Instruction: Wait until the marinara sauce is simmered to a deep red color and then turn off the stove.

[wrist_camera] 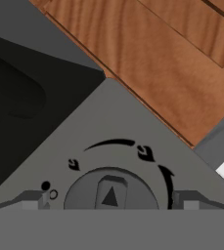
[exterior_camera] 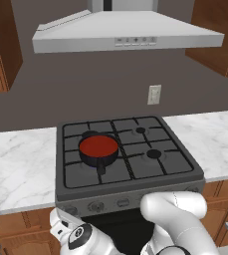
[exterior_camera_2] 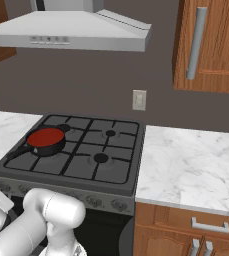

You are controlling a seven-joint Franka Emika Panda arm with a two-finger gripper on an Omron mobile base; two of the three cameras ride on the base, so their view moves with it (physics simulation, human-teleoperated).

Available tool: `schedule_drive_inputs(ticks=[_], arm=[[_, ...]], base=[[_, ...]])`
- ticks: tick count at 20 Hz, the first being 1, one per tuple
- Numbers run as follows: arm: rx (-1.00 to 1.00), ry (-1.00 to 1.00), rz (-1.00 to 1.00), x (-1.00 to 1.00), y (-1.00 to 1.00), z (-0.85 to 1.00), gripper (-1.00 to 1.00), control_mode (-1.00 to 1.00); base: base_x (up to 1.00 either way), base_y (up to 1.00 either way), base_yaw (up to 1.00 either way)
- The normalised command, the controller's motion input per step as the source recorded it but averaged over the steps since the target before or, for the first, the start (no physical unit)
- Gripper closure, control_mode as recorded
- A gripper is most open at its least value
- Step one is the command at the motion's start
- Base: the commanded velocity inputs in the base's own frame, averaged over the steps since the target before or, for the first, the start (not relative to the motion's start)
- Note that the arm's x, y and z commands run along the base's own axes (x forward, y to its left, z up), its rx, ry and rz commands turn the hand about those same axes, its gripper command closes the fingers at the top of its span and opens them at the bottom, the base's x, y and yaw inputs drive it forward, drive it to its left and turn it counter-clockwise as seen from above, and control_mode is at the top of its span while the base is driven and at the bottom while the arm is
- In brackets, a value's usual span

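Our fingers (wrist_camera: 108, 204) stand wide apart, flanking a round stove knob (wrist_camera: 110, 191). The marinara sauce (exterior_camera: 98, 146), deep red, sits at the stove's (exterior_camera: 185, 167) 9 o'clock burner. We judge the knob rigid and smooth; pinch its raised central ridge.

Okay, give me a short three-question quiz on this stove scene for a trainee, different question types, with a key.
1. True or false: the pan of marinara sauce sits on the front right burner of the stove.
2. Multiple choice: in the hand view, what lies between the fingertips of the gripper? A) the pan handle B) a round stove knob C) a cabinet pull
3. Fill in: on the wall behind the stove, below the range hood, is a white ____.

Key: 1 false, it is on the left side; 2 B; 3 outlet.
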Motion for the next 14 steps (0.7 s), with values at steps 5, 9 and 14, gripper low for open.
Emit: schedule_drive_inputs(ticks=[5, 9, 14], arm=[[0.0, 0.0, 0.0, 0.0, 0.0, 0.0, -1.0, -1.0], [0.0, 0.0, 0.0, 0.0, 0.0, 0.0, -1.0, -1.0], [0.0, 0.0, 0.0, 0.0, 0.0, 0.0, -1.0, -1.0]], base=[[0.0, 0.0, 0.0], [0.0, 0.0, 0.0], [0.0, 0.0, 0.0]])
